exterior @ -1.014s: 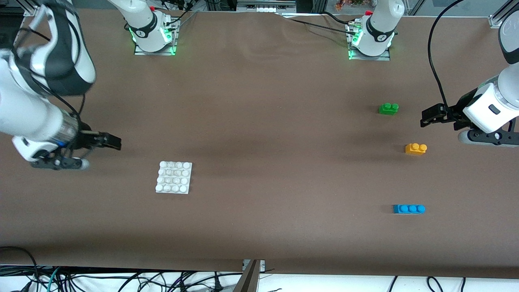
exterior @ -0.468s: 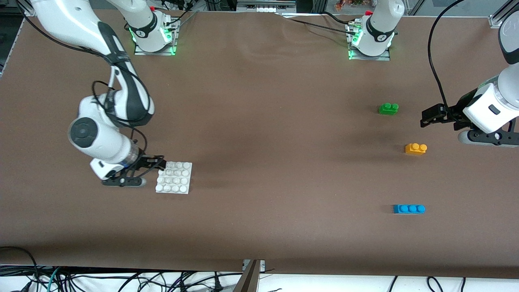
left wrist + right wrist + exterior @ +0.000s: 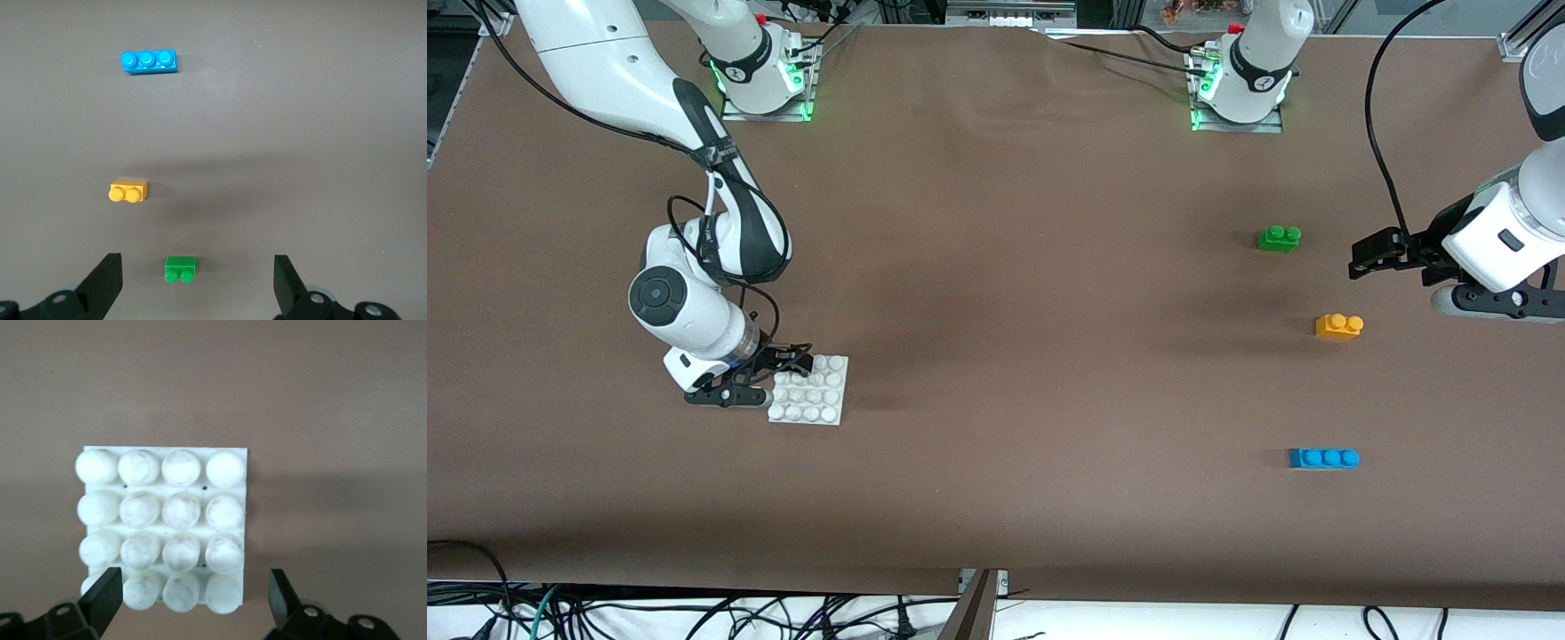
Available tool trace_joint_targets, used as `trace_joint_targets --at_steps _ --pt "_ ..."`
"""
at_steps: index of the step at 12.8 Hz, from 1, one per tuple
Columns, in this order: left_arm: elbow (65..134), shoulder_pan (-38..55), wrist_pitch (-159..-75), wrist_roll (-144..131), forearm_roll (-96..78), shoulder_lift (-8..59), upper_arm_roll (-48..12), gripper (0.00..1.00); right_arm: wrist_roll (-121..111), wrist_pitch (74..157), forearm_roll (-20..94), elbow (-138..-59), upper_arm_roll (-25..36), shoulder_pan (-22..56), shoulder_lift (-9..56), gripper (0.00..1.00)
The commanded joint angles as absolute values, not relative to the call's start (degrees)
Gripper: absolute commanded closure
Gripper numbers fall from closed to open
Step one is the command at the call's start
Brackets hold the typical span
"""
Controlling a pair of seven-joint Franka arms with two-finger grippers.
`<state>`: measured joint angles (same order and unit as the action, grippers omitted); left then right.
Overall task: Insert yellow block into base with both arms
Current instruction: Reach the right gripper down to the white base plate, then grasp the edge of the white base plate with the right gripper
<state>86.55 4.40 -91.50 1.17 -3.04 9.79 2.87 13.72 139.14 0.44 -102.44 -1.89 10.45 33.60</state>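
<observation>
The yellow block (image 3: 1339,326) (image 3: 128,192) lies free on the brown table toward the left arm's end, studs up. My left gripper (image 3: 1369,253) (image 3: 197,261) hangs open beside it, over the table near the green brick, holding nothing. The white studded base (image 3: 809,389) (image 3: 163,527) lies flat toward the right arm's end. My right gripper (image 3: 787,364) (image 3: 193,580) is low at the base's edge and open. One finger (image 3: 105,590) overlaps a corner stud and the other (image 3: 280,590) stands just outside the plate's side.
A green two-stud brick (image 3: 1280,238) (image 3: 181,269) sits farther from the front camera than the yellow block. A blue three-stud brick (image 3: 1324,458) (image 3: 149,61) lies nearer to it. Both arm bases (image 3: 760,84) (image 3: 1240,89) stand along the table's back edge.
The right arm swung in from the table's end and came down at the base's edge. The left arm and all the bricks stayed put.
</observation>
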Motion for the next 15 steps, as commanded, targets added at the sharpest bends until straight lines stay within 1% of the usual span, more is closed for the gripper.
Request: trace_joint_targets --at_steps 1,4,9,11,15 --pt "85.61 4.04 -91.32 2.37 -4.22 10.11 2.9 0.0 17.3 140.36 0.35 -102.13 -2.02 10.02 34.19 0.03" --pt "85.61 4.04 -91.32 2.37 -4.22 10.11 2.9 0.0 17.49 142.11 0.44 -100.72 -2.02 10.02 36.64 0.05" --pt "85.61 4.04 -91.32 2.37 -4.22 10.11 2.9 0.0 19.77 143.26 0.35 -100.37 -2.02 10.02 38.05 0.06" --pt "85.61 4.04 -91.32 2.29 -4.22 10.11 2.9 0.0 19.78 143.26 0.35 -99.06 -2.02 10.02 39.37 0.07" --pt "85.61 4.04 -91.32 2.37 -4.22 10.11 2.9 0.0 19.51 143.44 0.26 -98.88 -2.02 9.93 39.81 0.13"
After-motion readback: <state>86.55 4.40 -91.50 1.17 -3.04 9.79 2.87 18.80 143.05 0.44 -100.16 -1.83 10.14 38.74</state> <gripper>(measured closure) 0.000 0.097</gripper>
